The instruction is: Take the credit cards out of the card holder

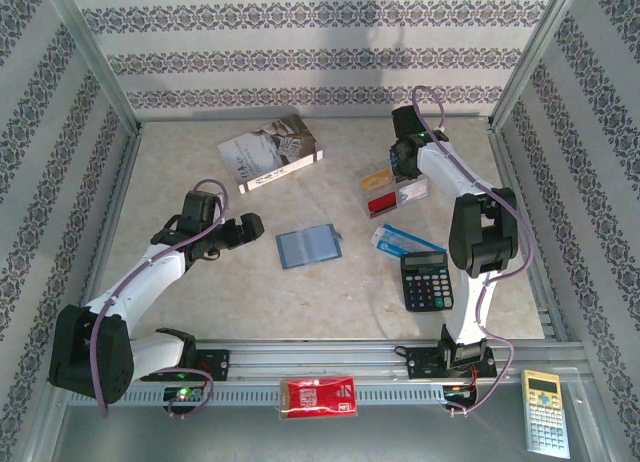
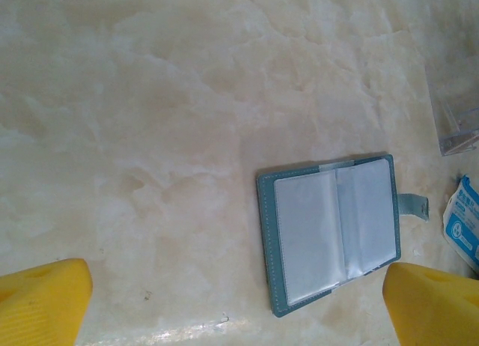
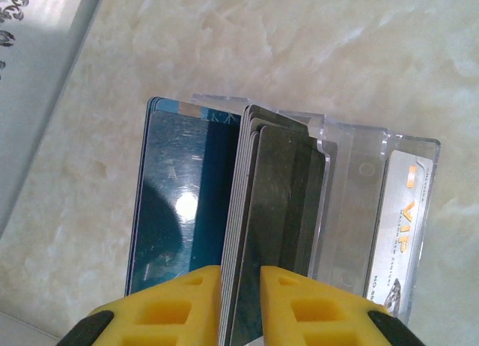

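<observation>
The blue-grey card holder point(image 1: 308, 247) lies open and flat at the table's middle, and its clear pockets point(image 2: 333, 230) look empty. My left gripper point(image 1: 252, 227) hovers just left of it, open, with nothing between its yellow fingers point(image 2: 45, 297). My right gripper point(image 1: 400, 167) is at the back right over a clear plastic box point(image 1: 393, 190). Its jaws point(image 3: 241, 269) stand narrowly apart around a stack of several credit cards point(image 3: 277, 181) standing on edge in the box point(image 3: 352, 159). Whether they pinch the stack I cannot tell. A blue card point(image 3: 179, 196) leans to the left and a white VIP card point(image 3: 404, 219) to the right.
A grey-white book point(image 1: 270, 152) lies at the back left. A black calculator point(image 1: 426, 280) and a blue-white packet point(image 1: 400, 242) sit right of the card holder. A red packet point(image 1: 317, 394) and a gold calculator point(image 1: 545, 412) rest off the table's near edge.
</observation>
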Available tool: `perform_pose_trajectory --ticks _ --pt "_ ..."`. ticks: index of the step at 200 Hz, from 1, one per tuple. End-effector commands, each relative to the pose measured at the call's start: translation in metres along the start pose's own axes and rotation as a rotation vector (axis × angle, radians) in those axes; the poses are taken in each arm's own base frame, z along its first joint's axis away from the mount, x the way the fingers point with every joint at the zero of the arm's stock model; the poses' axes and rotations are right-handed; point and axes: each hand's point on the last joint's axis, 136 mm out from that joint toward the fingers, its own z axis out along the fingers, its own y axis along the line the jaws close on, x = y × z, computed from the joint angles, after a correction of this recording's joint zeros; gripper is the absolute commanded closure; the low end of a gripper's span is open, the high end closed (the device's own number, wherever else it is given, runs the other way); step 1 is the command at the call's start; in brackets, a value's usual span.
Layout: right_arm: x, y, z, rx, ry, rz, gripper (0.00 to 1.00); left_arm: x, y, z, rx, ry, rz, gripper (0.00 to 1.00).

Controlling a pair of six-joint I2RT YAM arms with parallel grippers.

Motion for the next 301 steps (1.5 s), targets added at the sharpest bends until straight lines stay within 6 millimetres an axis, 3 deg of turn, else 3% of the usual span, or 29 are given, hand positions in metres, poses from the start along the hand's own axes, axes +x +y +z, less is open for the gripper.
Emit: perform_pose_trajectory --ticks 1,37,70,103,149,177,222,301 --pt "-0.009 0.006 -0.016 -0.028 -0.017 -0.040 0.78 0.002 0.003 -0.002 -0.001 0.004 -0.017 0.00" --pt "-0.012 0.005 -0.046 -0.065 -0.042 -0.163 0.66 0.001 0.003 -0.003 -0.006 -0.001 -0.017 0.00" --pt "0.020 0.009 -0.071 -0.136 0.031 -0.400 0.57 -0.001 0.009 -0.002 -0.031 -0.016 -0.023 0.00" --pt "0.079 0.010 -0.095 -0.232 0.133 -0.708 0.46 -0.005 0.018 -0.003 -0.067 -0.039 -0.049 0.00" --pt "0.197 -0.002 -0.121 -0.324 0.297 -1.113 0.36 -0.008 0.029 -0.002 -0.089 -0.065 -0.102 0.00" --pt "0.261 -0.021 -0.123 -0.315 0.399 -1.292 0.36 -0.009 0.036 -0.002 -0.103 -0.074 -0.130 0.00" --pt "0.328 -0.039 -0.114 -0.277 0.490 -1.437 0.32 -0.010 0.044 -0.005 -0.126 -0.082 -0.152 0.00" --pt "0.367 -0.055 -0.083 -0.196 0.577 -1.464 0.21 -0.004 0.050 -0.007 -0.141 -0.069 -0.153 0.00"
